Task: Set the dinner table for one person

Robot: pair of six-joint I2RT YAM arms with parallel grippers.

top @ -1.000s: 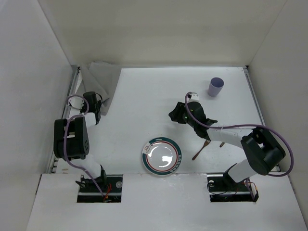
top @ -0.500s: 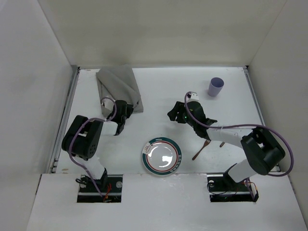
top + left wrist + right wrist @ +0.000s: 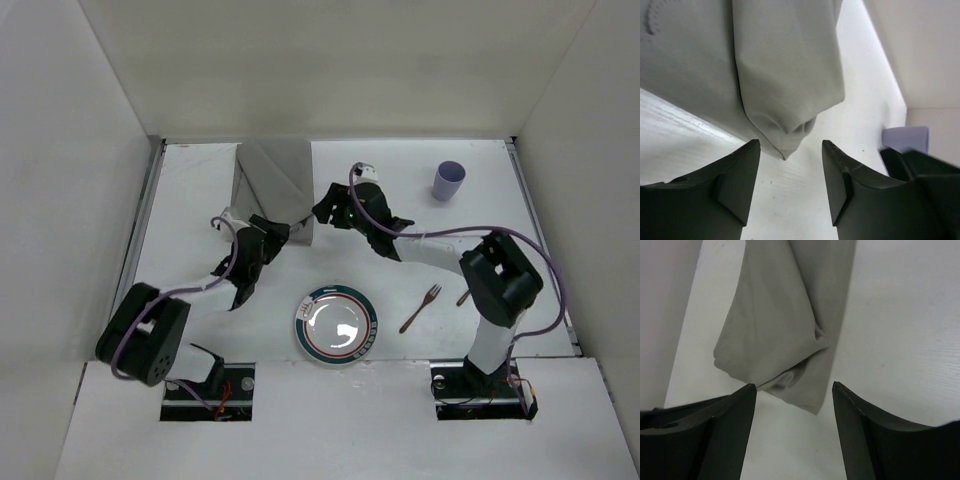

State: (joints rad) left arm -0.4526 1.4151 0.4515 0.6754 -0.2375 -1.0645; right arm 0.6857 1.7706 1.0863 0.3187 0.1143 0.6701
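Note:
A folded, rumpled grey cloth mat (image 3: 274, 183) lies on the white dinner table (image 3: 500, 235) at the back, left of centre. My left gripper (image 3: 274, 232) is open at the cloth's near edge. In the left wrist view the cloth (image 3: 785, 75) has its corner just ahead of the open left gripper (image 3: 790, 172), with nothing between the fingers. My right gripper (image 3: 326, 212) is open at the cloth's near right corner. The right wrist view shows the cloth (image 3: 785, 325) just beyond the open, empty right gripper (image 3: 794, 412).
A plate with a green and red rim (image 3: 337, 323) sits near the front centre. A fork (image 3: 420, 307) and another utensil (image 3: 463, 297) lie to its right. A lilac cup (image 3: 448, 181) stands at the back right. Metal rails (image 3: 140, 230) line the table's sides.
The left arm carried the cloth from the back left corner rightwards and opened its jaws off it. The right arm swung left to the cloth, its jaws opening wider.

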